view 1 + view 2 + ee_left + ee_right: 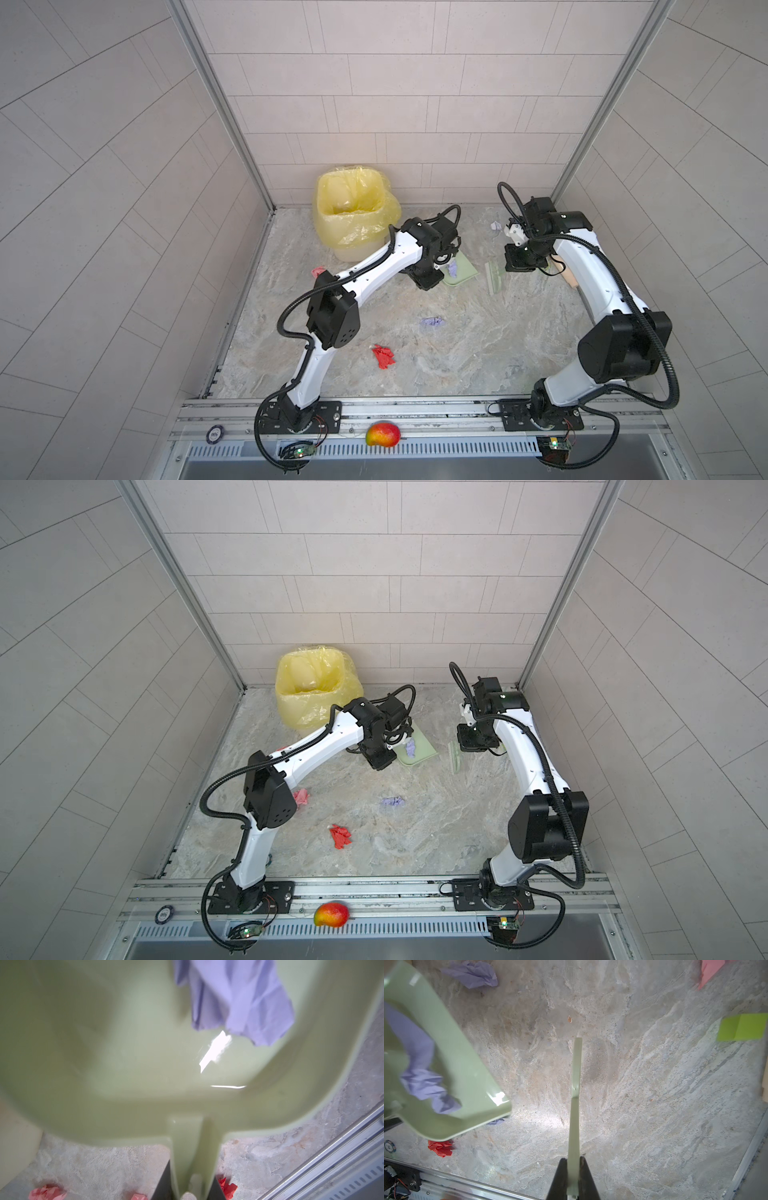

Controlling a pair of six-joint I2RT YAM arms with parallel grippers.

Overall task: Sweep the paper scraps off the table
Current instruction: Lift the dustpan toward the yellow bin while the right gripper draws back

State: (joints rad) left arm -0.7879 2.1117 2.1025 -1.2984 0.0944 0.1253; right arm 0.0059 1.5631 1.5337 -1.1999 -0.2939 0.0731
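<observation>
My left gripper (192, 1169) is shut on the handle of a pale green dustpan (462, 275) (417, 754) (124, 1053) (456, 1053) near the table's middle back. A lavender paper scrap (453, 268) (410, 748) (239, 1001) (423, 1076) lies in the pan. My right gripper (573, 1159) is shut on a thin pale green brush (493, 278) (455, 756) (576, 1084), just right of the pan. Loose on the table (478, 353) are a lavender scrap (432, 322) (392, 802) (473, 974), a red scrap (383, 356) (340, 836) (440, 1148) and a pink scrap (301, 796).
A bin lined with a yellow bag (351, 212) (311, 688) stands at the back left. Another pale scrap (494, 226) lies at the back right. A folded green paper scrap lies to the right of the brush. A mango (382, 434) rests on the front rail.
</observation>
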